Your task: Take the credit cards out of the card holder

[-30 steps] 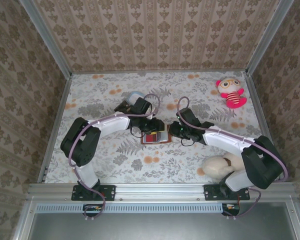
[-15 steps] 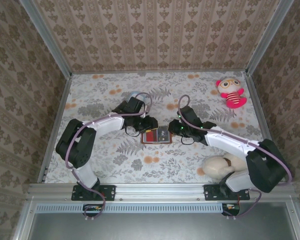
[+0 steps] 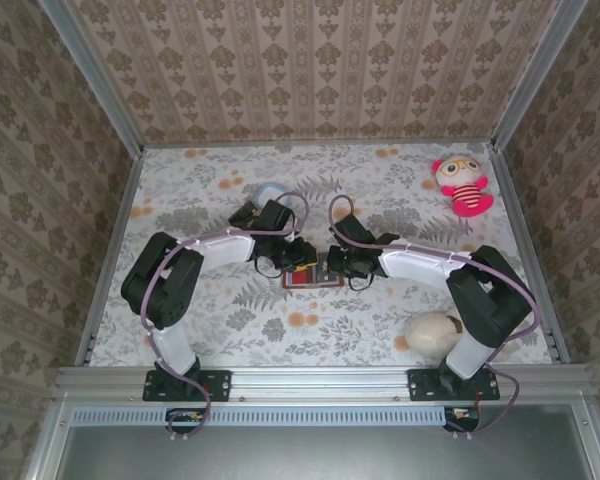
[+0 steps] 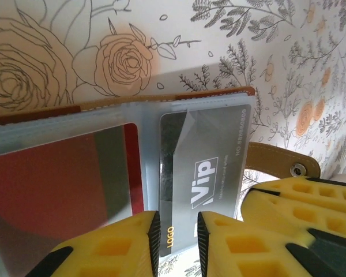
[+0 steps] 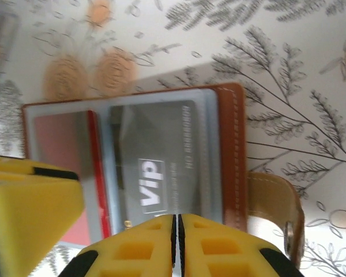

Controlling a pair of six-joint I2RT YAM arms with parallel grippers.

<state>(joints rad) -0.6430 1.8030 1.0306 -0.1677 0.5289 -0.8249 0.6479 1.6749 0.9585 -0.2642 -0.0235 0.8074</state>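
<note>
Now the right gripper (image 3: 335, 265) sits over the right half of the card holder (image 3: 315, 280), where half a second ago it hung just off that edge. The right arm's elbow has swung inward with it, hiding more of the beige lump (image 3: 432, 335) near its base. The left gripper (image 3: 298, 260) has edged slightly closer over the holder's left half. The holder itself lies where it did, open and flat on the flowered table (image 3: 210, 300) between the two arms, and the pink plush doll (image 3: 463, 186) has not stirred in the far right corner.

In the left wrist view the holder's pale blue inner face is up, with a red card (image 4: 57, 184) in the left pocket and a grey VIP card (image 4: 205, 167) in the right one. The left gripper's yellow fingers (image 4: 109, 248) stand a narrow gap apart above the grey card's near edge, which shows through the gap. A yellow finger of the other arm comes in at the right, next to the brown strap (image 4: 277, 161) with its snap.

In the right wrist view the right gripper's fingers (image 5: 138, 248) are pressed together, leaving a hairline seam at the grey card's near edge. I cannot tell whether that edge is nipped between them.
</note>
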